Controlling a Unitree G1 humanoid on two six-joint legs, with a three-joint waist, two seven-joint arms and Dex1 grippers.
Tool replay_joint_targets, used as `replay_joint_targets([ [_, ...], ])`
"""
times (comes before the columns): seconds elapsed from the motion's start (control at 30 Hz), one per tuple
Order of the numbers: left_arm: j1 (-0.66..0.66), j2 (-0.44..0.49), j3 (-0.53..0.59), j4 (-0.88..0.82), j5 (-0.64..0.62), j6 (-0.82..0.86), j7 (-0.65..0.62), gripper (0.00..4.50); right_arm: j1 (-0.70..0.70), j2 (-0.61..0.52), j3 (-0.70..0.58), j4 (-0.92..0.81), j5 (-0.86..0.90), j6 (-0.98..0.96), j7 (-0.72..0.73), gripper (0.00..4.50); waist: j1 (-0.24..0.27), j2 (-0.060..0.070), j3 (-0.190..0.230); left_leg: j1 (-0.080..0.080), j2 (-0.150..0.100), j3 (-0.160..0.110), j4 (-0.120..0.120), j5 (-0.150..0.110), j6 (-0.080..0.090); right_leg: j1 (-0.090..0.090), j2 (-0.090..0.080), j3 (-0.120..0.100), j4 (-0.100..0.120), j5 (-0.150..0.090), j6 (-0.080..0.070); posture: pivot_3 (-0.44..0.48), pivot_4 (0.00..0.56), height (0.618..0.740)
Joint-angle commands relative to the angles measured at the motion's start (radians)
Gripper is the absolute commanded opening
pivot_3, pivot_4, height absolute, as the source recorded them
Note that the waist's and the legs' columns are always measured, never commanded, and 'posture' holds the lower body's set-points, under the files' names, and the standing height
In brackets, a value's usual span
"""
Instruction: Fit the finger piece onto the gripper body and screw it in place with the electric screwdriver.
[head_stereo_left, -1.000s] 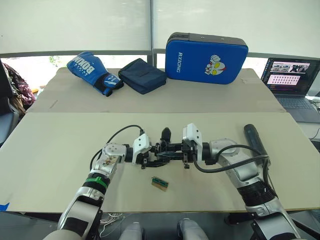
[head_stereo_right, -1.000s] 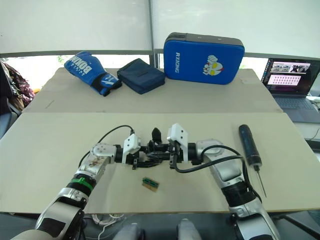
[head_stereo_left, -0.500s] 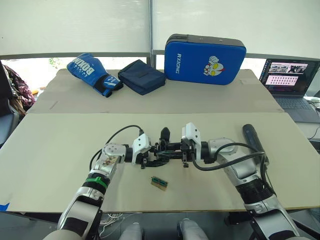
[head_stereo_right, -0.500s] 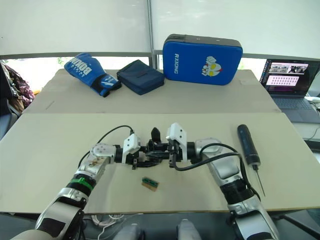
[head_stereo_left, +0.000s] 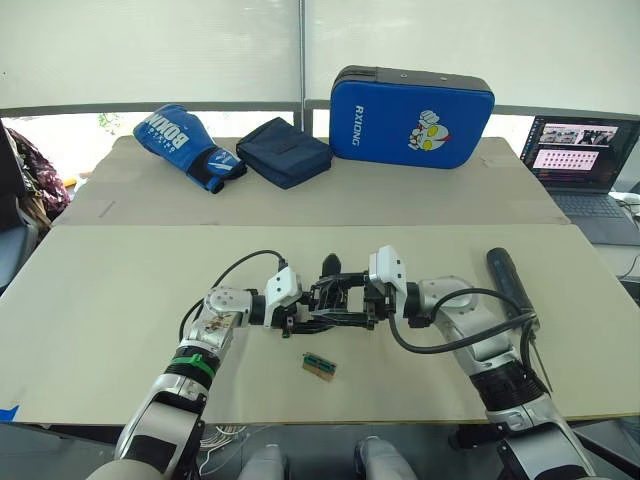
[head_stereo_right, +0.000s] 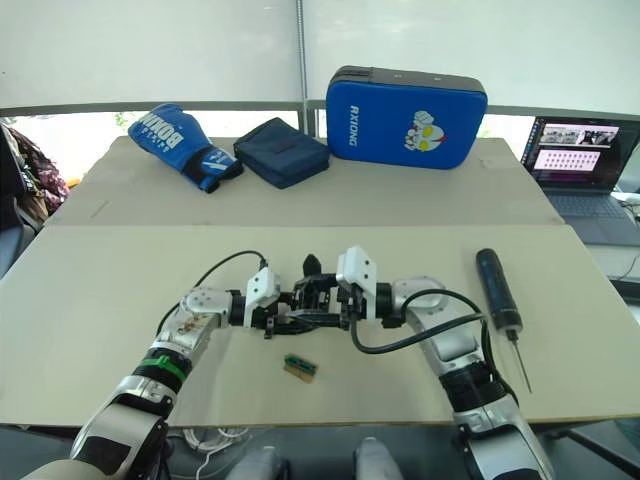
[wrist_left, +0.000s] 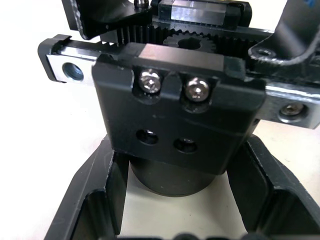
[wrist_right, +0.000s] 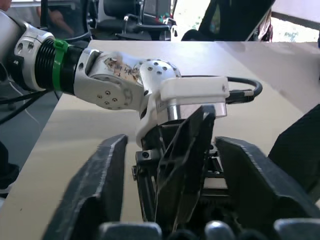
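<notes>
Sitting between the two wrists above the near table (head_stereo_left: 100, 330), the gripper body (wrist_left: 175, 107) has its round base clamped between the left gripper's (head_stereo_left: 300, 312) fingers, while the right gripper (wrist_right: 172, 200) opens to let go of the finger piece (wrist_right: 184, 165) on the opposite side. The piece's long axis runs across the line from the right claw to the left one. The electric screwdriver (head_stereo_right: 498, 290) lies well off to the right, bit toward the near edge, nearer the right arm; no containers figure here.

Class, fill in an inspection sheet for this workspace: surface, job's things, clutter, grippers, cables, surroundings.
Surface: beige table, two boards.
Job's things: gripper body held in the left gripper; finger piece at the right gripper; electric screwdriver lying on the robot's right.
Clutter: small green-and-tan block; boxing glove, dark pouch, blue pad.
Grippers: left gripper shut on the body; right gripper around the finger piece.
Cables: nothing seen loose on the table.
Surroundings: laptop, window blinds.
</notes>
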Motion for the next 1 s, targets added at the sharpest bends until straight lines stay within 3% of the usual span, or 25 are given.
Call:
replay_joint_targets([
  [0.03, 0.02, 0.002, -0.008, 0.006, 0.008, 0.004, 0.002, 2.32, 0.0, 0.005, -0.034, -0.031, 0.036, -0.026, 0.017, 4.49, 0.0, 0.0, 0.0, 0.0, 0.0, 0.0, 0.0, 0.0, 0.0, 0.0, 0.0, 0.0, 0.0, 0.0, 0.0, 0.0, 0.15, 0.74],
  [0.27, 0.027, -0.007, 0.007, -0.001, -0.009, 0.023, 0.012, 2.32, 0.023, 0.008, -0.088, -0.085, 0.081, -0.04, 0.013, 4.49, 0.0, 0.0, 0.0, 0.0, 0.0, 0.0, 0.0, 0.0, 0.0, 0.0, 0.0, 0.0, 0.0, 0.0, 0.0, 0.0, 0.15, 0.74],
  [0.4, 0.026, -0.012, 0.021, -0.007, -0.022, 0.027, 0.021, 4.27, 0.048, -0.004, -0.122, -0.166, 0.127, -0.011, 0.007, 4.5, 0.001, 0.0, 0.0, 0.0, 0.0, 0.0, 0.0, 0.0, 0.0, 0.0, 0.0, 0.0, 0.0, 0.0, 0.0, 0.0, 0.15, 0.74],
  [0.43, 0.027, -0.012, 0.023, -0.009, -0.022, 0.024, 0.027, 4.42, 0.055, -0.008, -0.125, -0.181, 0.131, -0.005, 0.005, 4.5, 0.001, 0.0, 0.0, 0.0, 0.0, 0.0, 0.0, 0.0, 0.0, 0.0, 0.0, 0.0, 0.0, 0.0, 0.0, 0.0, 0.15, 0.74],
  [0.73, 0.104, 0.109, 0.097, -0.119, -0.101, 0.087, -0.033, 4.42, 0.153, -0.126, -0.201, -0.362, 0.209, 0.076, -0.02, 4.5, -0.012, 0.0, 0.0, 0.0, 0.0, 0.0, -0.002, 0.0, 0.0, -0.002, 0.0, 0.0, 0.0, 0.0, 0.0, 0.0, 0.15, 0.74],
  [0.87, 0.179, 0.211, 0.145, -0.228, -0.175, 0.159, -0.108, 4.42, 0.245, -0.203, -0.317, -0.433, 0.247, 0.107, -0.066, 4.5, -0.012, 0.0, 0.001, -0.001, 0.0, -0.001, -0.003, 0.0, 0.0, -0.002, 0.0, 0.0, -0.001, 0.0, 0.0, 0.0, 0.15, 0.74],
  [1.0, 0.232, 0.314, 0.236, -0.328, -0.259, 0.202, -0.138, 4.42, 0.472, -0.279, -0.536, -0.5, 0.264, 0.113, -0.117, 4.5, 0.005, 0.0, 0.001, -0.002, 0.001, -0.001, -0.003, 0.0, 0.0, -0.002, 0.0, 0.0, -0.002, 0.0, 0.0, 0.0, 0.15, 0.74],
])
